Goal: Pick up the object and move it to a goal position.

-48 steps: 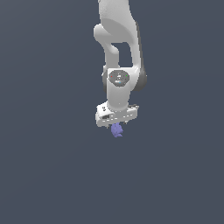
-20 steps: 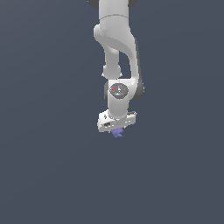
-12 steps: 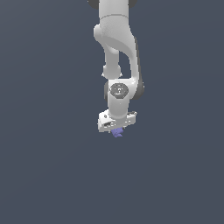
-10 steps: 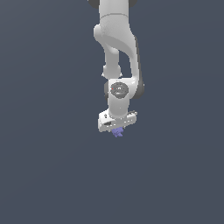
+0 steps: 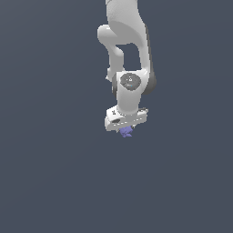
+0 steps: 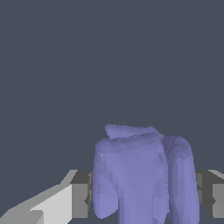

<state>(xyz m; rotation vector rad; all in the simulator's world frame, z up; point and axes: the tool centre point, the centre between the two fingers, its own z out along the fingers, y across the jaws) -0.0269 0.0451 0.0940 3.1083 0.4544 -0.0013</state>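
Note:
The object (image 5: 126, 132) is a small lavender-blue lumpy faceted shape. It sits between the fingers of my white gripper (image 5: 125, 129) and pokes out just below the hand. In the wrist view the object (image 6: 142, 175) fills the space between the two fingers (image 6: 81, 192), which press on its sides. The gripper is shut on it and holds it up in mid-air. The fingertips are mostly hidden by the hand in the exterior view.
The white arm (image 5: 127, 50) comes down from the top of the exterior view. Behind it is only a plain dark grey-blue background. No table, goal marker or other object shows.
The arm's wrist has turned a little and the hand with the object has shifted up and a little to the right. The grip on the object is unchanged.

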